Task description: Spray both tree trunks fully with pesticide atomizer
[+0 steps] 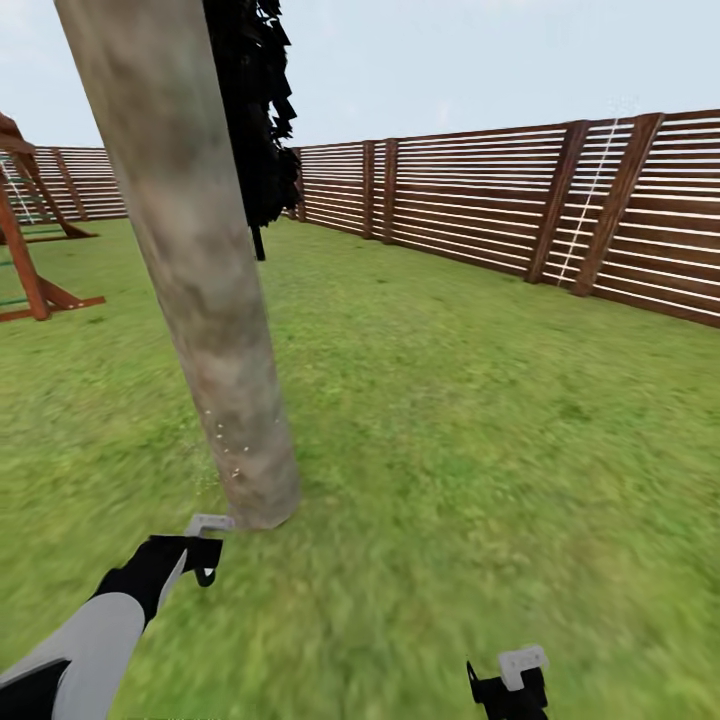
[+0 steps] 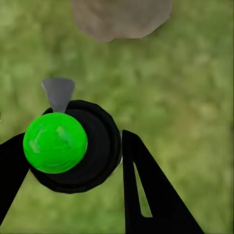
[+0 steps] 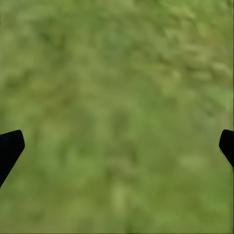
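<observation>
The left gripper [image 2: 73, 161] has its jaws clamped on the pesticide atomizer [image 2: 73, 146], nozzle toward the tree trunk [image 1: 200, 280] base just ahead. The right gripper [image 3: 117, 141] has jaws wide apart over open lawn [image 1: 480, 420]; the fence [image 1: 520, 200] stands far beyond.

The left arm [image 1: 95, 640] has a smooth pale grey shell that gives way to a black wrist section, and the left gripper [image 1: 205, 560] has black, flat, pointed fingers [image 2: 151, 195]. The right gripper [image 1: 512, 685] is black with a small light grey block on top.
</observation>
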